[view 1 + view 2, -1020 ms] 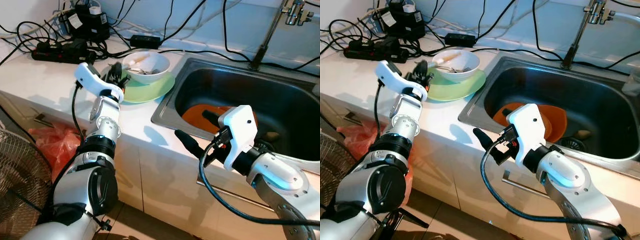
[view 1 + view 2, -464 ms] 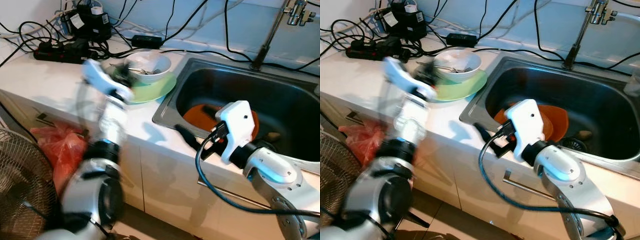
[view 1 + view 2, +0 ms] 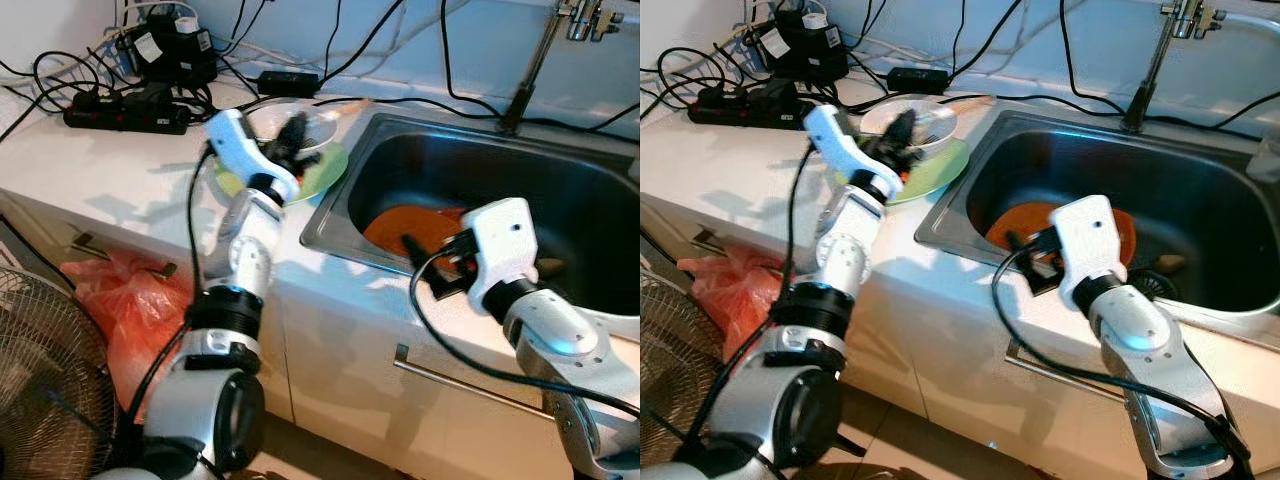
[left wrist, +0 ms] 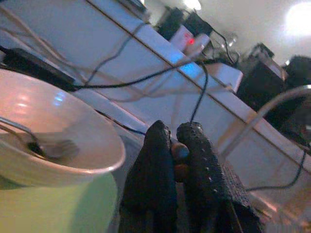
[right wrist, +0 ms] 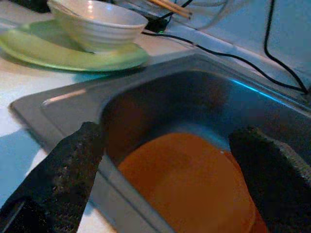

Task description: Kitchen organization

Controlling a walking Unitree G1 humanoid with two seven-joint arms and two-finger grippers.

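Observation:
A white bowl (image 3: 912, 113) with a utensil (image 4: 48, 145) in it stands on a green plate (image 3: 322, 165) on the counter, left of the sink (image 3: 560, 190). My left gripper (image 3: 293, 132) hovers at the bowl's near rim. It is shut on a pair of wooden chopsticks (image 3: 338, 107) that stick out toward the sink, and their ends show between its fingers (image 4: 158, 160). An orange plate (image 3: 420, 225) lies in the sink. My right gripper (image 5: 170, 133) is open at the sink's front edge, with the orange plate (image 5: 194, 189) beyond its fingers.
A power strip with tangled black cables (image 3: 125, 110) lies at the back left of the counter. The faucet (image 3: 530, 70) rises behind the sink. Below the counter are a red plastic bag (image 3: 130, 300), a wire fan (image 3: 40, 400) and a cabinet handle (image 3: 470, 375).
My left gripper has swung right, from the plate's left edge to over the bowl. My right gripper has moved right and slightly down at the sink's rim.

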